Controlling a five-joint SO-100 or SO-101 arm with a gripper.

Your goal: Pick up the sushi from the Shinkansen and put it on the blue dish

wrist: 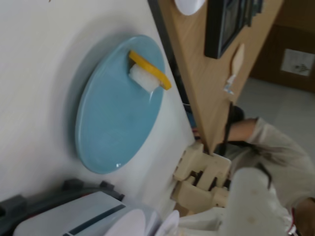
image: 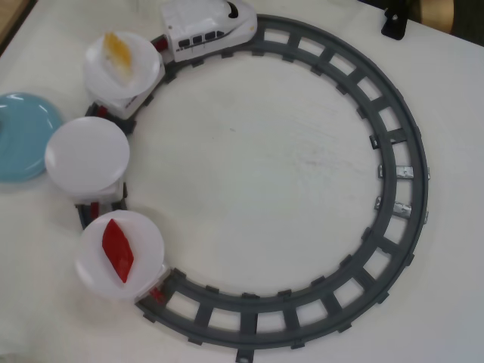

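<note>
At the lower right of the wrist view a pale, blurred shape is probably part of the tool [wrist: 248, 196]. Whether it is spread or pressed together I cannot tell, and the overhead view shows no arm.

Beyond it lies the blue dish [wrist: 113, 123], with the sushi [wrist: 150, 71] on it, a yellow strip over a white block, right at the rim on the side nearest the table [image: 265, 166] edge. That is the weak point: so close to the rim, a brush from the tool could push it off the dish.

Further out, the train [image: 204, 26] stands on the track [image: 393, 151]. An orange piece [image: 119, 49] rides on the first plate [image: 144, 72] behind it, and the middle plate [image: 87, 155] reaches the dish's edge. A low pass toward that piece could bump a plate, derail the train or shift the dish.
</note>
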